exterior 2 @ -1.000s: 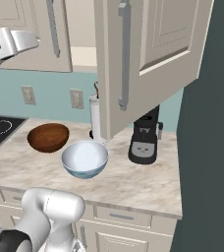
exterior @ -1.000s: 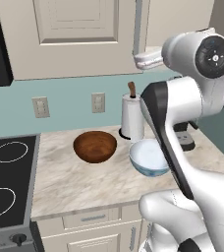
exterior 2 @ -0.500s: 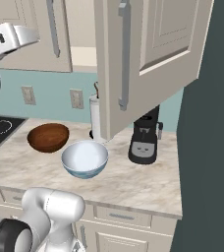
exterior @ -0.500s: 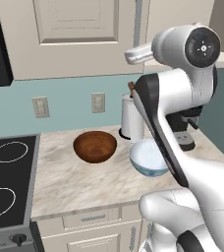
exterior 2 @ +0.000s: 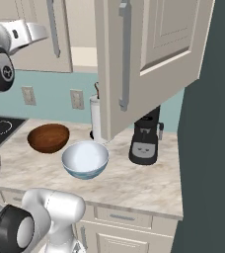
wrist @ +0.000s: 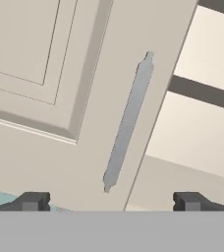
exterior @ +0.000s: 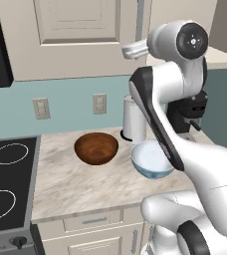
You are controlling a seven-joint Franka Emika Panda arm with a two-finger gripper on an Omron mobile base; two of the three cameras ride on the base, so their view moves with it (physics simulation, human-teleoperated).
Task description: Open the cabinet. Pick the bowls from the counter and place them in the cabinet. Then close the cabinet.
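Black coffee machine [exterior 2: 145,141] beside white canister [exterior 2: 95,118]; stovetop [exterior: 6,184] left.

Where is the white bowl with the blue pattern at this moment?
The white bowl stands on the counter, in the right base view just right of the brown bowl and left of the black coffee machine, below the open cabinet door.

marbled counter [exterior: 75,184] with brown bowl [exterior: 96,148], white bowl [exterior: 151,159], coffee maker [exterior 2: 145,138]

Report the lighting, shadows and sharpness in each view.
Left base view: flat, even light, soft shadow under the brown bowl, all sharp. Right base view: the open cabinet door shades the coffee machine. Hand view: the door handle looks slightly soft, no glare.
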